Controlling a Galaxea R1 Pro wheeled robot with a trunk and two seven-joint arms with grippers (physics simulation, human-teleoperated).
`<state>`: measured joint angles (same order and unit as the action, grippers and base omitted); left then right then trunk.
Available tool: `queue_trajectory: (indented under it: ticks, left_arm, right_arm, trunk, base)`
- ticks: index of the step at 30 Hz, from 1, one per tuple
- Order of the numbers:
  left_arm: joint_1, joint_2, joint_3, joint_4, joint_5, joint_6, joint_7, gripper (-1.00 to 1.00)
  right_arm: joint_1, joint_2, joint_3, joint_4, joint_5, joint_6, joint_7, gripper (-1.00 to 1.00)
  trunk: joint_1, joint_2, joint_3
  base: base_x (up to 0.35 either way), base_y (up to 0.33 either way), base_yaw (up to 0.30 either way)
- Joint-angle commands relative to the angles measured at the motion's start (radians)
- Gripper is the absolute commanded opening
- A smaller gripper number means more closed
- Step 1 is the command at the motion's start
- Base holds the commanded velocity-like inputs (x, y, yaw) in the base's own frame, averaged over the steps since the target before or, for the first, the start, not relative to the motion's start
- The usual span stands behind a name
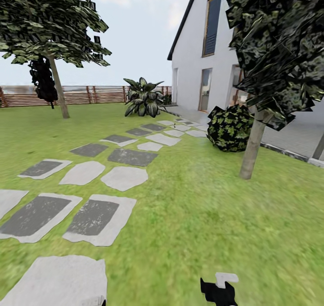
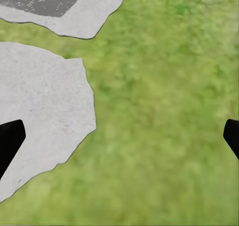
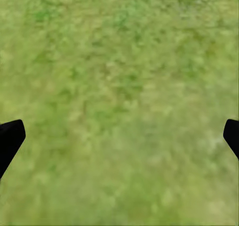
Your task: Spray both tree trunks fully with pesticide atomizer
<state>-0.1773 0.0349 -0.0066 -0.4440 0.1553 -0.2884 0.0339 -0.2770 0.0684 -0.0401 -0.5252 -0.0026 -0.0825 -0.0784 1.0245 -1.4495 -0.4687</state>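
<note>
My left jaws (image 2: 119, 136) and right jaws (image 3: 119, 136) hung wide and empty over lawn (image 1: 202, 216); the atomizer (image 1: 176, 123) looked a speck by the far stepping stones (image 1: 162, 139) — I should drive closer, then lower squarely.

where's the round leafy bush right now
In the head view the bush sits on the right side of the lawn, just left of the near tree's trunk, in front of the white house and beside the far stepping stones.

Lawn (image 1: 202, 216) under me matt, blurry green turf; stepping stones (image 1: 124, 177) rough pale stone, some with darker mottled faces; fence (image 1: 81, 94) brown slatted wood; house wall (image 1: 191, 49) smooth white; my fingers (image 2: 9, 141) matt black
</note>
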Motion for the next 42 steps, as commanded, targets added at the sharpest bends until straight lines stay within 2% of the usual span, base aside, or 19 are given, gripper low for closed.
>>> queue_trajectory:
  ticks: [1, 42]
  left_arm:
    - [-0.001, 0.000, -0.003, 0.001, 0.007, -0.003, 0.001, 1.00]
    - [-0.001, -0.001, -0.003, 0.001, 0.007, -0.003, 0.001, 1.00]
  right_arm:
    - [-0.001, 0.001, -0.004, 0.001, 0.000, -0.004, 0.000, 1.00]
    - [-0.001, 0.002, -0.003, 0.001, 0.000, -0.004, 0.000, 1.00]
  trunk:
    - [0.001, 0.000, -0.002]
    - [0.001, 0.000, -0.004]
  base:
    - [0.333, 0.000, 0.015]
    - [0.333, 0.000, 0.001]
